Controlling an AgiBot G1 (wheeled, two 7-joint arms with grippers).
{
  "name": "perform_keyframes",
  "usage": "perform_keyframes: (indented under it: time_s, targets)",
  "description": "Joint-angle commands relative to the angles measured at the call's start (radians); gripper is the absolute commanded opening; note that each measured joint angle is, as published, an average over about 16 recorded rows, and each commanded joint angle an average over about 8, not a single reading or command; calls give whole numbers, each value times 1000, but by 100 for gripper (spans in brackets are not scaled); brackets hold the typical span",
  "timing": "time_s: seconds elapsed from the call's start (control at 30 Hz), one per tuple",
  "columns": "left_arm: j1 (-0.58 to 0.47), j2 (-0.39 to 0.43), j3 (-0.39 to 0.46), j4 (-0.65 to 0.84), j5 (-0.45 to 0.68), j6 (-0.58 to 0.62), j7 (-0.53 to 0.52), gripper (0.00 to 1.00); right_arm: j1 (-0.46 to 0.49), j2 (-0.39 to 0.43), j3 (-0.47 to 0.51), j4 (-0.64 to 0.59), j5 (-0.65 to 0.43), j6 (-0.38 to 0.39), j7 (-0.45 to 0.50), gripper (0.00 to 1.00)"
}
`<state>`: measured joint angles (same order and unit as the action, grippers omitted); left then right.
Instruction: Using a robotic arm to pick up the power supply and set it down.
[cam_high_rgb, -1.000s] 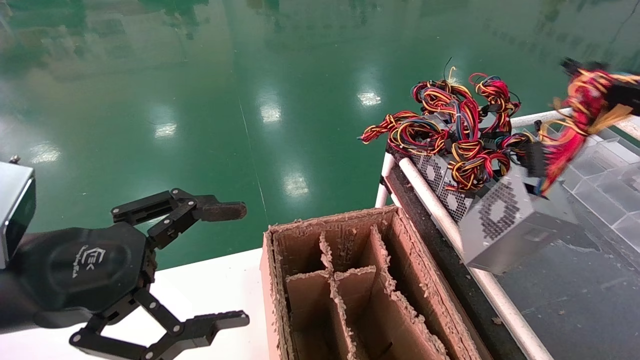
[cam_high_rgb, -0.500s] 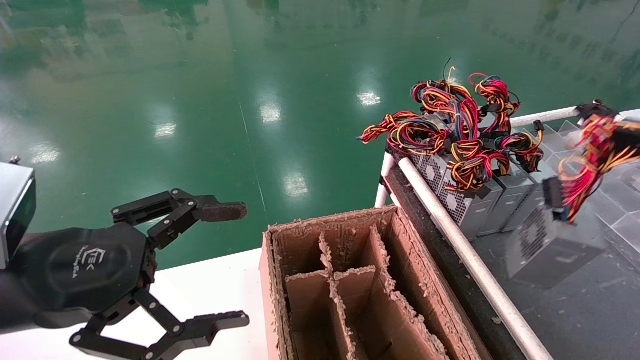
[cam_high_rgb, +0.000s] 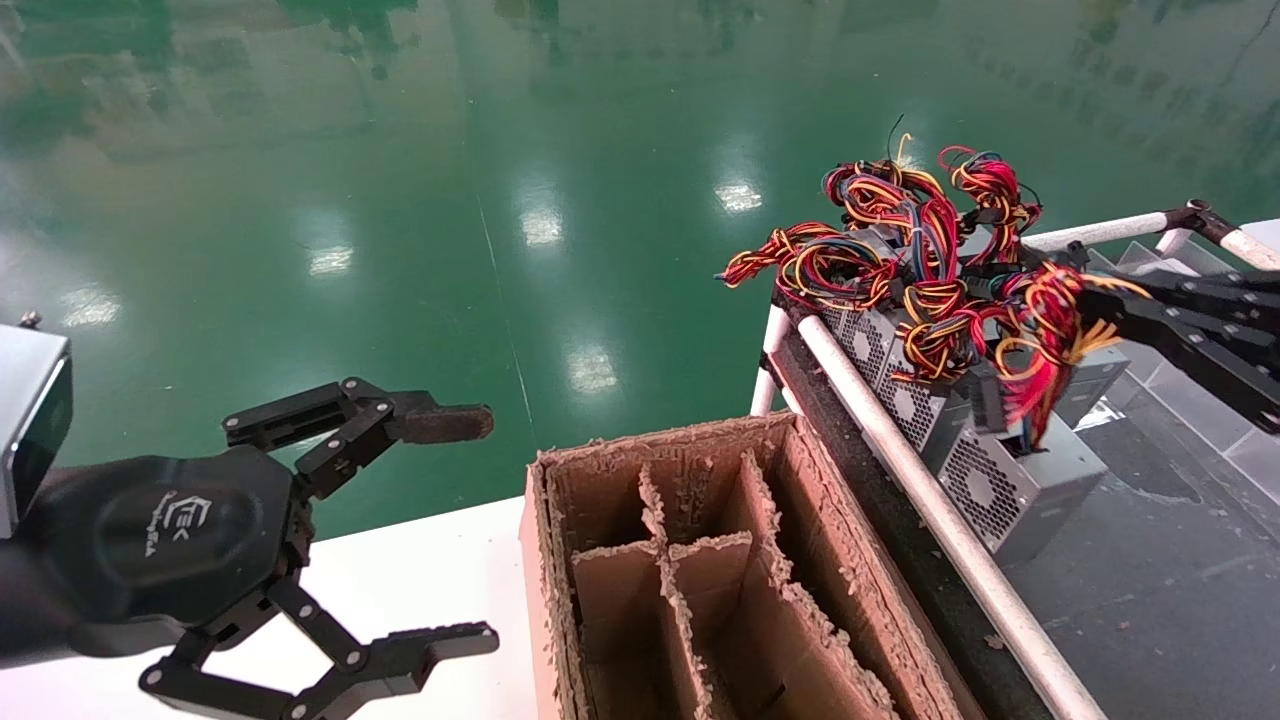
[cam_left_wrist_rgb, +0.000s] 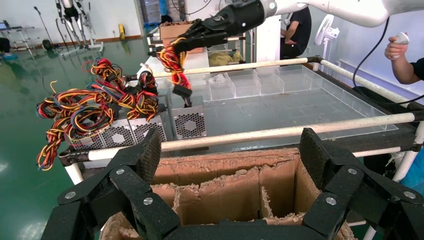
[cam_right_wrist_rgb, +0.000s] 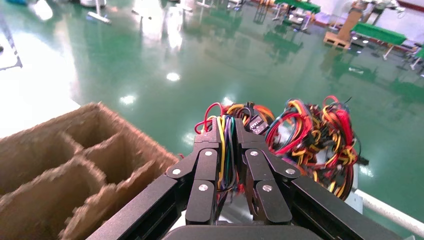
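Picked up: power supply (cam_high_rgb: 1030, 480) hanging by its wires from right gripper (cam_high_rgb: 1095, 310), jaws clamped on wire bundle.
Left to do: setting down on tray (cam_high_rgb: 1180, 590) near rail.
Left gripper (cam_high_rgb: 460, 530): idling, jaws apart.

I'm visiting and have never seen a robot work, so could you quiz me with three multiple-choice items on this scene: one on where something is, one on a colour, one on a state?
1. Where is the power supply?
A. Inside the cardboard box
B. On the dark tray, beside the row of other grey units
C. On the green floor

2. What colour is the floor?
A. Green
B. Grey
C. Blue

3. What is the right gripper doing?
A. Hanging open over the box
B. Resting on the white table
C. Shut on the wire bundle

Answers:
1 B: the head view shows it behind the white rail, next to the other units.
2 A: glossy green.
3 C: the right wrist view shows its fingers closed around coloured wires, while the left gripper sits open near the cardboard box.
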<state>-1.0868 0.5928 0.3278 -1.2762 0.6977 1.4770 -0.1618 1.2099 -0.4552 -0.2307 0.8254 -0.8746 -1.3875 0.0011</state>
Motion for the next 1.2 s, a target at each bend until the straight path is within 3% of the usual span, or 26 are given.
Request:
perform_keyframes:
  time_s: [0.03,0.13,0.4,0.83,1.2]
  targets:
    - [0,0,0,0,0,0,0,100,17,-21,-8,-7,-11,10,1,0]
    - [0,0,0,0,0,0,0,100,50,-44,-21,-30,-33,9,-9,2]
    - [0,0,0,0,0,0,0,100,110,-79,-45,-89,-78,-4,-39,100]
    - [0,0,1,0,0,0,0,100,155,-89,-60,-157,-94,-48,-50,100]
    - [0,0,1,0,-1,-1,1,100,174,-115,-33,-232,-11,-102,32,100]
